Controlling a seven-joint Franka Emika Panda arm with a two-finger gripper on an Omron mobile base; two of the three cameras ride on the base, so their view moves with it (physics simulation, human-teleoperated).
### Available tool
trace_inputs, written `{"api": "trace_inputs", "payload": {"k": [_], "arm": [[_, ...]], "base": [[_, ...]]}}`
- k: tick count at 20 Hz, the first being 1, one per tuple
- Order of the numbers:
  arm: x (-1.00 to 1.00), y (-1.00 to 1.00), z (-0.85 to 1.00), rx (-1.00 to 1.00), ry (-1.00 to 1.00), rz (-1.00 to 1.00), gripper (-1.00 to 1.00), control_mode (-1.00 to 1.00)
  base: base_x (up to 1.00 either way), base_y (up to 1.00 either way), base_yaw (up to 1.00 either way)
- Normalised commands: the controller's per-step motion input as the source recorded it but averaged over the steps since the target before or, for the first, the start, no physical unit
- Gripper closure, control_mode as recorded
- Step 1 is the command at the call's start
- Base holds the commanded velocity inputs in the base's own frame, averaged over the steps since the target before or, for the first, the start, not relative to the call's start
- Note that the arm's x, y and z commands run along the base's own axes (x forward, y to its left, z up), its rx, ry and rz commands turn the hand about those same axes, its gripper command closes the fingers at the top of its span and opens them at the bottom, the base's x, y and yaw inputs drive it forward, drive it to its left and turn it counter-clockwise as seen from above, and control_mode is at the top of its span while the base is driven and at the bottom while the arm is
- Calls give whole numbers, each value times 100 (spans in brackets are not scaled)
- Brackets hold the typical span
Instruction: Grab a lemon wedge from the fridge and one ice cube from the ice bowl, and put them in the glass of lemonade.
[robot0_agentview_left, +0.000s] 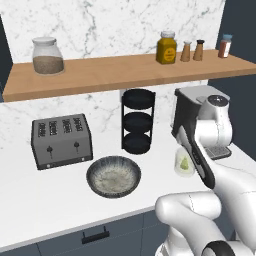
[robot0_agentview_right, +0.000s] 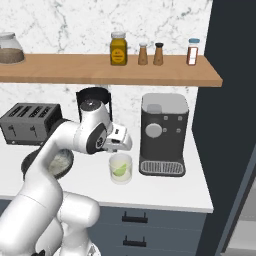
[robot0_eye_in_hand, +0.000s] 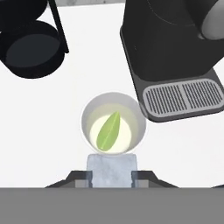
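The glass of lemonade (robot0_eye_in_hand: 87, 114) stands on the white counter in front of the coffee machine, with the yellow-green lemon wedge (robot0_eye_in_hand: 108, 131) lying inside it. My gripper (robot0_eye_in_hand: 111, 179) hangs just above the glass's near rim, shut on a pale ice cube (robot0_eye_in_hand: 111, 169). From the right base view the gripper (robot0_agentview_right: 119, 149) sits directly over the glass (robot0_agentview_right: 120, 168) and the lemon wedge (robot0_agentview_right: 119, 171) shows through its wall. The ice bowl (robot0_agentview_left: 95, 165) rests left of the glass (robot0_agentview_left: 183, 165). The fridge (robot0_agentview_right: 231, 125) rises dark grey at the right.
A black coffee machine (robot0_agentview_right: 163, 132) stands right behind the glass. A black tiered rack (robot0_agentview_left: 137, 121) and a grey toaster (robot0_agentview_left: 61, 140) sit farther left. A wooden shelf (robot0_agentview_right: 115, 70) with jars and shakers runs overhead.
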Motion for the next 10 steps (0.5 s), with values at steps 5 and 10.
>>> {"api": "trace_inputs", "payload": {"k": [5, 10], "arm": [[11, 0, -6, 0, 0, 0, 100, -100], [15, 0, -3, 0, 1, 0, 100, -100]], "base": [[0, 0, 0], [0, 0, 0]]}}
